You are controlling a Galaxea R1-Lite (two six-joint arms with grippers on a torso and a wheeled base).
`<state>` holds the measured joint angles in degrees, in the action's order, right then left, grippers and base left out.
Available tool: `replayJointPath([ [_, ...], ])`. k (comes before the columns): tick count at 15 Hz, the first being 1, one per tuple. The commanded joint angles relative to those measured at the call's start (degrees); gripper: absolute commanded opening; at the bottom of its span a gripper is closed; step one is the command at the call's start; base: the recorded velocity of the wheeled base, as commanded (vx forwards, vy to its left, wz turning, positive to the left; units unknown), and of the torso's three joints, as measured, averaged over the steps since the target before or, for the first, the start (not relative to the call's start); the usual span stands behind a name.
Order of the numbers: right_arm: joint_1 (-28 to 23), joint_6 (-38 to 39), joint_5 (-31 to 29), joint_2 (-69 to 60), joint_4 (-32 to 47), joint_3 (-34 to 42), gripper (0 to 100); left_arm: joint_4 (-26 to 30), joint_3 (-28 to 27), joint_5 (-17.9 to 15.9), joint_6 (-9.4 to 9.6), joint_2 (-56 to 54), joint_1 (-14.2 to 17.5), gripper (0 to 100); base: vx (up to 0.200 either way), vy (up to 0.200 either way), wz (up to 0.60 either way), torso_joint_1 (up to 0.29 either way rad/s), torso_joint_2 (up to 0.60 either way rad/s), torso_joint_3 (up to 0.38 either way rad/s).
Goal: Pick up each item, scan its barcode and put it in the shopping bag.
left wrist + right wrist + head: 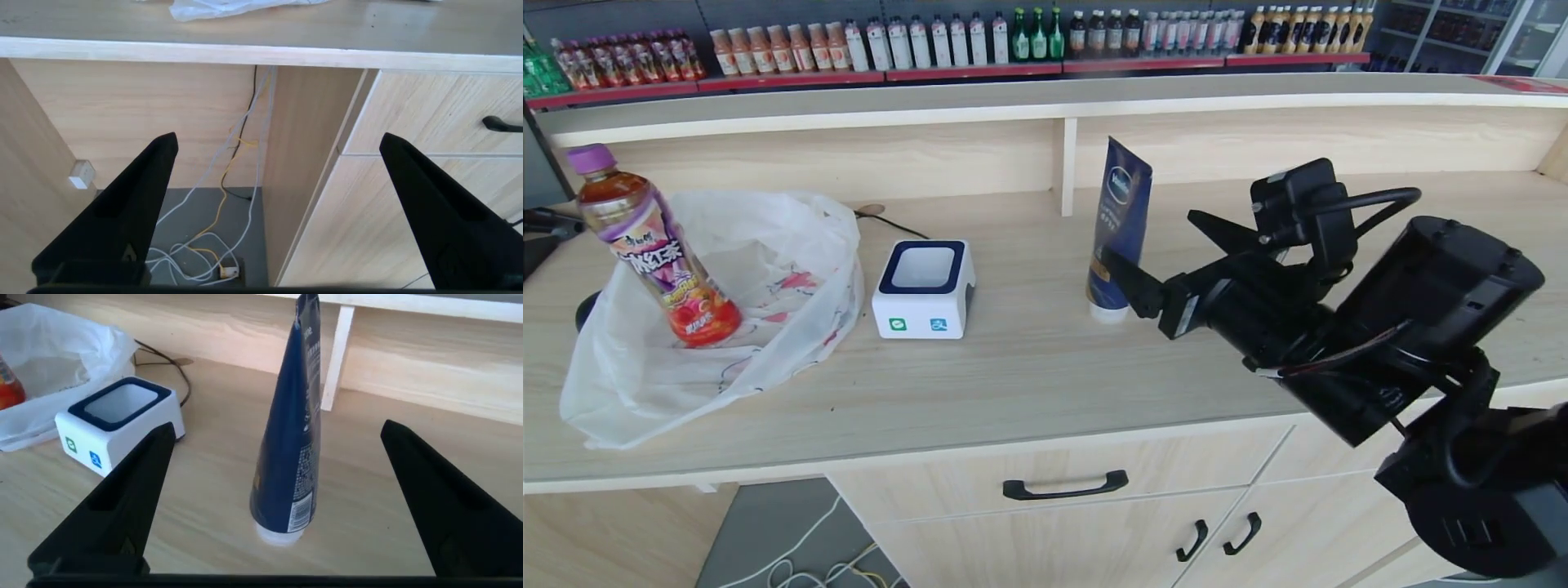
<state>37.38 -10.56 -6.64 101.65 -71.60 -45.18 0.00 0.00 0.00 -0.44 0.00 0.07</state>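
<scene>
A light wood counter surface (1029, 367) carries things in a row. At the robot's left lies a crumpled translucent white plastic shopping bag (792, 245), mouth open, and in it leans a clear plastic bottle of red tea with a purple cap (658, 249), tilted leftward. Just beside the bag sits a white box-shaped barcode scanner with a dark blue rim (923, 287), window facing up; a thin black cable (890, 222) runs from behind it. Right of the scanner, apart from it, a dark blue squeeze tube (1119, 229) stands upright on its white cap, near a pale upright wooden divider (1067, 167) behind it.

The right gripper (1156, 238) hangs low over the surface just beside the tube, its 2 black fingers (1135, 290) spread wide and holding nothing; the tube stands in line with the gap between them, and whether a fingertip touches it cannot be told. The scanner stands between the tube and the bag.

The left gripper (278, 139) is just in front of the surface's edge, also spread wide and empty, facing a recess (147, 106) where white and yellow cables (222, 184) hang to the floor. Black handles (1065, 492) line the cabinet front (1094, 531), and rows of drink bottles (1029, 37) stand on a red-edged shelf (972, 72) far behind
</scene>
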Motion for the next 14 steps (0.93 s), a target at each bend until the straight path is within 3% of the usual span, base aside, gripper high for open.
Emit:
replayJointPath([
  [1, -0.1, 0.1, -1.4, 4.7, 0.0, -3.0, 100, 0.0, 0.0, 0.0, -0.09, 0.0, 0.0, 100, 0.0, 0.0, 0.0, 0.0, 0.0, 0.0],
  [5, -0.2, 0.0, -3.1, 9.2, 0.0, -9.8, 100, 0.0, 0.0, 0.0, 0.0, 0.0, 0.0, 100, 0.0, 0.0, 0.0, 0.0, 0.0, 0.0],
  [14, -0.8, 0.2, -7.7, 10.5, -0.2, -10.4, 100, 0.0, 0.0, 0.0, -0.09, 0.0, 0.0, 100, 0.0, 0.0, 0.0, 0.0, 0.0, 0.0],
])
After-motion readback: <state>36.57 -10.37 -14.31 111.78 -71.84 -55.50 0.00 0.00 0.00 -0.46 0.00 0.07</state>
